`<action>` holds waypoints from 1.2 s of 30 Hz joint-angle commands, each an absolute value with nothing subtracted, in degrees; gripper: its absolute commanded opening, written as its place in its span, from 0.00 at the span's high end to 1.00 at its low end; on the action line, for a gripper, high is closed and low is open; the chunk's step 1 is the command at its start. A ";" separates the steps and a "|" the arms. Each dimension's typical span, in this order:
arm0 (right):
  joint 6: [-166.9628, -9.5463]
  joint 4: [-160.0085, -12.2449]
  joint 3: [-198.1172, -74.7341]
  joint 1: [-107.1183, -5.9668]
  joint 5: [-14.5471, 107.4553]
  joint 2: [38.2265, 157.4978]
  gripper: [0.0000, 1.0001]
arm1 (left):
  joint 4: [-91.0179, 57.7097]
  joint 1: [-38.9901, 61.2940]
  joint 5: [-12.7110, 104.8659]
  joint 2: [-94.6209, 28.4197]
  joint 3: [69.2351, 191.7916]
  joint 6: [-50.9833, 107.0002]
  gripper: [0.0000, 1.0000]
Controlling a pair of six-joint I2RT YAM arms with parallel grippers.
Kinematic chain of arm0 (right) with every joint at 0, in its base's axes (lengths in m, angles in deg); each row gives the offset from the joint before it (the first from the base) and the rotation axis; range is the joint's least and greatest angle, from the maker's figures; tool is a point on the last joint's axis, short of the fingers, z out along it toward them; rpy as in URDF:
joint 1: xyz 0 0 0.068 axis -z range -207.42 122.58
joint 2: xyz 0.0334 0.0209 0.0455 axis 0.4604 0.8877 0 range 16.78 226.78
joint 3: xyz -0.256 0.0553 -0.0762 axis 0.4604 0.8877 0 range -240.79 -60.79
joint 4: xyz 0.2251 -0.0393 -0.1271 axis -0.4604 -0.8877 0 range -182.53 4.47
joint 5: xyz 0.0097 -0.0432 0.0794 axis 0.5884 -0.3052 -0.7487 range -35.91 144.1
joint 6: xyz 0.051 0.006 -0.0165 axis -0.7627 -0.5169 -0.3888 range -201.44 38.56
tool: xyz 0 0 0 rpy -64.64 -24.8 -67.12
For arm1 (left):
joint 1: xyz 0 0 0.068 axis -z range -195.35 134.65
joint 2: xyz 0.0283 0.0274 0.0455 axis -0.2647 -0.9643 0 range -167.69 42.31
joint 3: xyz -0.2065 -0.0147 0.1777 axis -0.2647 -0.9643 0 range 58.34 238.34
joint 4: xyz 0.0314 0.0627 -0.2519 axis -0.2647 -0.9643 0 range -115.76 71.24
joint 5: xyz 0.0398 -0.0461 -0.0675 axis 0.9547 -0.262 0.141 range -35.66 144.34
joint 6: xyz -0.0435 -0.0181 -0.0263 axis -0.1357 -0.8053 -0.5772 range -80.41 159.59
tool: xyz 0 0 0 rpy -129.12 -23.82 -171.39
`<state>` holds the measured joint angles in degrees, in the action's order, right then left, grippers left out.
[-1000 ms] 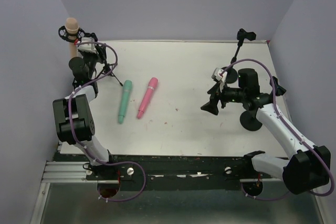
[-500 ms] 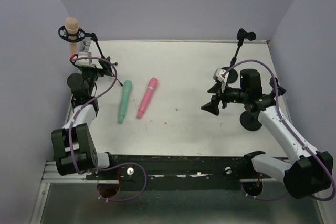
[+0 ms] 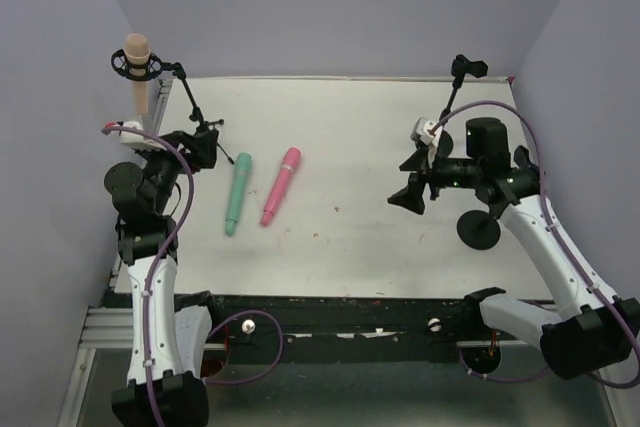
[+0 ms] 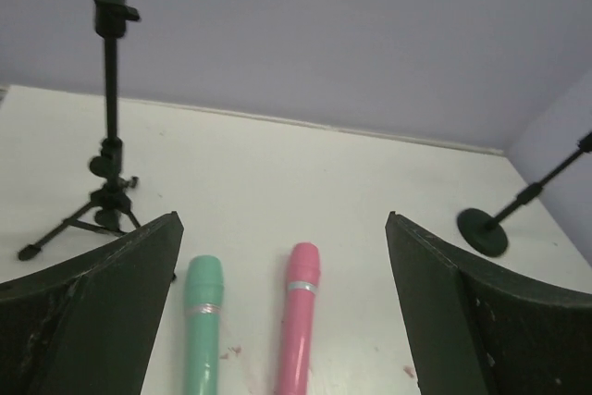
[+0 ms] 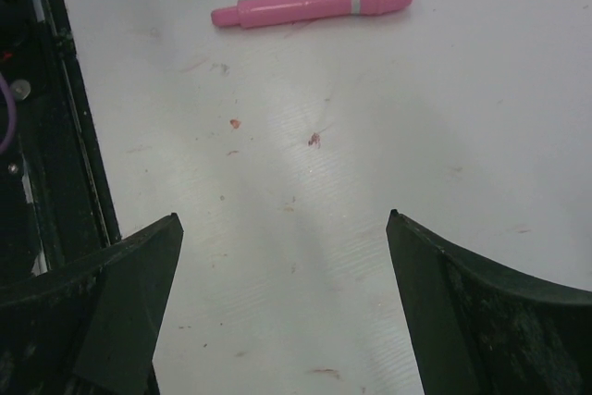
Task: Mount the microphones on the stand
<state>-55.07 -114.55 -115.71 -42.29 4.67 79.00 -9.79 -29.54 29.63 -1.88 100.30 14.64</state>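
A peach-beige microphone [image 3: 137, 53] stands upright in the ring mount of the black tripod stand [image 3: 192, 109] at the far left. The teal microphone [image 3: 236, 193] and the pink microphone [image 3: 280, 186] lie side by side on the white table. My left gripper [image 3: 203, 147] hovers open just left of them. In its wrist view the teal microphone [image 4: 203, 319] and pink microphone [image 4: 300, 316] show between and beyond the fingers of the left gripper [image 4: 283, 221]. My right gripper [image 3: 410, 190] is open and empty over bare table, beside the round-base stand [image 3: 479, 231].
The round-base stand's empty clip [image 3: 468, 68] rises at the far right. The tripod's legs [image 4: 69, 226] spread just left of the teal microphone. A black rail [image 5: 57, 136] runs along the table's near edge. Lilac walls close in the table on three sides.
My left gripper has opened and drawn back from the peach-beige microphone, which stays in the mount. It now faces the two microphones on the table. The right arm shifted slightly.
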 commanded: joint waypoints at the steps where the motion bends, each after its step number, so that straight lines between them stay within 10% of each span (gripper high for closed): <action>1: -58.23 -126.90 -132.04 -41.74 11.46 78.83 0.00 | -22.43 -25.74 18.57 3.10 98.69 10.22 0.01; 17: -84.87 -111.48 -138.50 -25.84 43.54 86.47 0.00 | -32.03 -7.17 32.10 17.43 90.69 26.49 0.01; 36: -70.01 -55.58 -113.53 -25.57 36.43 101.76 0.01 | -31.50 -7.17 30.70 18.05 90.78 25.35 0.01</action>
<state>-72.31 -74.18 -116.34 -25.70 37.91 97.88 -32.15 -7.34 30.31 17.95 90.59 25.22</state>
